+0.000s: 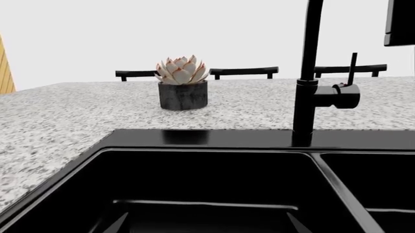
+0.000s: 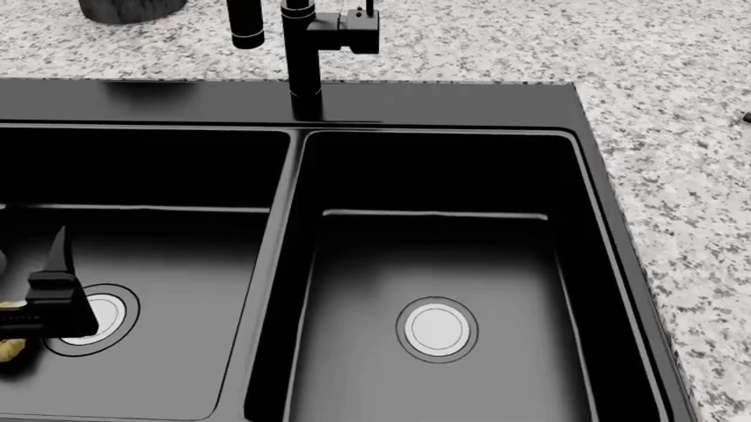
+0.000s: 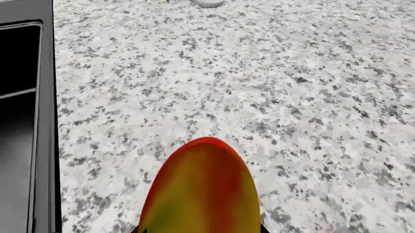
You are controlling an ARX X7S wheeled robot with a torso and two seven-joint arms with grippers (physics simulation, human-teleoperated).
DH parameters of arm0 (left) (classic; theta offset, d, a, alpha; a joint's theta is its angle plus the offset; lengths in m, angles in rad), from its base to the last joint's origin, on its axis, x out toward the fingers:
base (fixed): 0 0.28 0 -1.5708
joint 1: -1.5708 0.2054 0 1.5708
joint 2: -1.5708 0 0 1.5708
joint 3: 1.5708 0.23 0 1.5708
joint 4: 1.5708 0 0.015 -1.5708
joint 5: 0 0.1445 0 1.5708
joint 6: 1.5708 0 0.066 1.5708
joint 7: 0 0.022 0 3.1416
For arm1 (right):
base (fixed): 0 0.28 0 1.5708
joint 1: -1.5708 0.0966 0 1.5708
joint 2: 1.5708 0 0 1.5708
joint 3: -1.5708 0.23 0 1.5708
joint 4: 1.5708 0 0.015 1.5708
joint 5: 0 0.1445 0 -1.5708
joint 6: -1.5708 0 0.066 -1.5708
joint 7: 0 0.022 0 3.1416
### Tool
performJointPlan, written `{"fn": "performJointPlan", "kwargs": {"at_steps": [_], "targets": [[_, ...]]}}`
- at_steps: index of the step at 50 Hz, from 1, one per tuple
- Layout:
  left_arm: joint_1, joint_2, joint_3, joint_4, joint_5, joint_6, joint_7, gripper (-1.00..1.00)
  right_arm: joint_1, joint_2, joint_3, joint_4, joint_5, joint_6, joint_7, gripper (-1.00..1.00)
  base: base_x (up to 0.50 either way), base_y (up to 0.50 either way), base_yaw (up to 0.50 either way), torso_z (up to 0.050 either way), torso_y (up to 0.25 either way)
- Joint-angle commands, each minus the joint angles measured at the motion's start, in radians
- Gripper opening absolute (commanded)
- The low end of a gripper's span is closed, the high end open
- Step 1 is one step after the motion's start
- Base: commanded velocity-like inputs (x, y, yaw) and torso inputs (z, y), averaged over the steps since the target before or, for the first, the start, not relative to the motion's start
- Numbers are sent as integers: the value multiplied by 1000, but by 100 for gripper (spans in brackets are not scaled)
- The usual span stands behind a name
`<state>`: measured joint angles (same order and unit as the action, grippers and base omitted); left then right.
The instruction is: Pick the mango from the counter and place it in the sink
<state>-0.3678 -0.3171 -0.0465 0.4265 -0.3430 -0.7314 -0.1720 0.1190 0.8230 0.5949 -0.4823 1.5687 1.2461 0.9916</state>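
mango sits right at your right hand, apparently gripped, though its fingers are hidden; speckled surface lies below, sink off to one side. carry step: swing over the basin, then release. left hand's grip unclear.

Red-yellow-green mango above speckled counter, beside black double-basin sink.

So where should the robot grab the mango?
Across its fat middle, one finger on each long side, coming from the end nearest the right wrist camera. The mango is egg-shaped and points away over the counter; its narrow tip would likely slip out.
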Motion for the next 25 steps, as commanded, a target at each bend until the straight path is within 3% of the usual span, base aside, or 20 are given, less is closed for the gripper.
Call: {"fn": "performJointPlan", "kwargs": {"at_steps": [1,6,13,21,25], "targets": [[-7,-3,4,5,-7,-8,-3,100,271,113,-186,9,117,7,72,-100,0,0,0,0,0],[-7,-4,4,-1,-6,-5,-6,100,548,111,-410,101,163,32,111,-100,0,0,0,0,0],[-7,-2,11,-11,-5,1,-7,100,877,-17,-657,258,69,106,57,-100,0,0,0,0,0],[-8,2,14,-35,-6,24,-1,100,1066,-182,-888,464,-245,15,-301,-100,0,0,0,0,0],[-2,0,12,-29,-8,24,-4,100,1109,-243,-934,608,-315,-42,-396,-100,0,0,0,0,0]]}}
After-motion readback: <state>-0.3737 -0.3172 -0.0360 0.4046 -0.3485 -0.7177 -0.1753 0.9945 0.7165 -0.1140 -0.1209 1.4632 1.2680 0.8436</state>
